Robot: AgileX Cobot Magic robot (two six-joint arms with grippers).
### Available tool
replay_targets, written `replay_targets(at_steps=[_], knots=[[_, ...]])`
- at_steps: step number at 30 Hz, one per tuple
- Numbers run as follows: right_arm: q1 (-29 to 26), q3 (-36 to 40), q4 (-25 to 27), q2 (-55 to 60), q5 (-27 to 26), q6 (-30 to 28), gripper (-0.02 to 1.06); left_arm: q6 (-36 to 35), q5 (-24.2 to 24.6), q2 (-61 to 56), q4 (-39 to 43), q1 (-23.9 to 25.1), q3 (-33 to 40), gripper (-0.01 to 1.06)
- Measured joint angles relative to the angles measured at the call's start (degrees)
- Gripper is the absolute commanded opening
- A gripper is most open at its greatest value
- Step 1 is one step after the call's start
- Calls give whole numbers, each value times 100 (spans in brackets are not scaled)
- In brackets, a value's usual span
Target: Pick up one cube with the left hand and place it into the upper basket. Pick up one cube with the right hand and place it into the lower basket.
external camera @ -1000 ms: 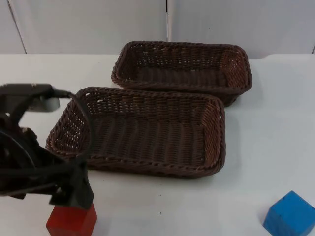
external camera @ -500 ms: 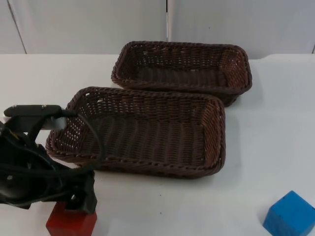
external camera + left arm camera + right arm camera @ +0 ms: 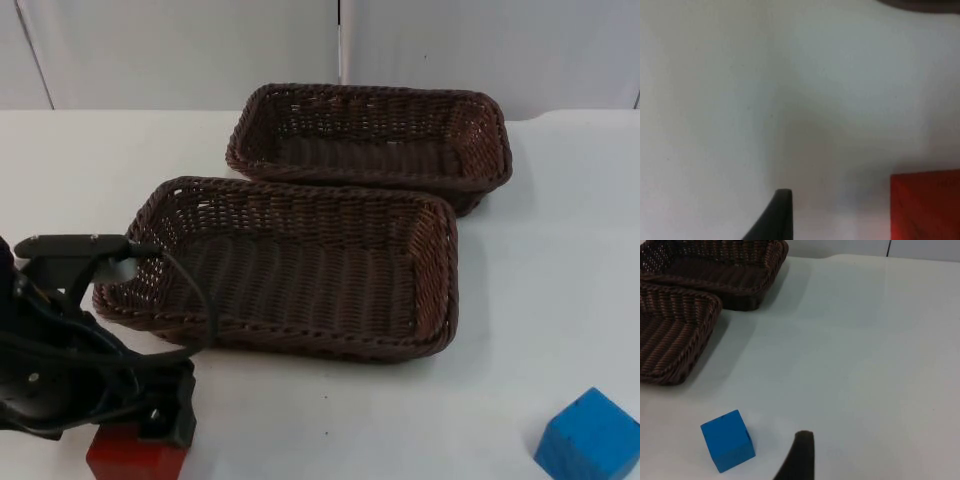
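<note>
Over at the left, the left gripper (image 3: 150,425) hangs low over the small red wooden cube (image 3: 135,455), which sits on the white table top (image 3: 560,250) at its near edge, just in front of the lower basket's left corner. From its wrist the cube (image 3: 925,205) lies beside the one black fingertip (image 3: 777,212), not squarely under it, so my guess is the arm is lining up for a grasp; whether the jaws are open or closed I cannot tell, and nothing seems held. In the middle, the lower dark brown woven wicker basket (image 3: 290,265) lies nearest, with the upper basket of the same weave (image 3: 375,140) touching it behind and offset to the right; both are without cubes, so neither placement is done. At the right, the blue cube (image 3: 592,435) rests well apart from the baskets. The right gripper (image 3: 797,460) waits above the table near that cube (image 3: 729,446); its jaw state can't be made out either.
</note>
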Motion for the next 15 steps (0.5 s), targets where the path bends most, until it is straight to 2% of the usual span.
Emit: replay_targets(at_steps=[4,8,10,12,13,15], knots=[[0,0,0,0,0,0,78,11,-74,12,0,0,0,105],[0,0,0,0,0,0,78,11,-87,12,0,0,0,100],[0,0,0,0,0,0,78,11,-87,12,0,0,0,89],[0,0,0,0,0,0,78,11,-87,12,0,0,0,74],[0,0,0,0,0,0,78,11,-87,18,-22,0,0,74],[0,0,0,0,0,0,78,11,-87,18,-135,0,0,57]])
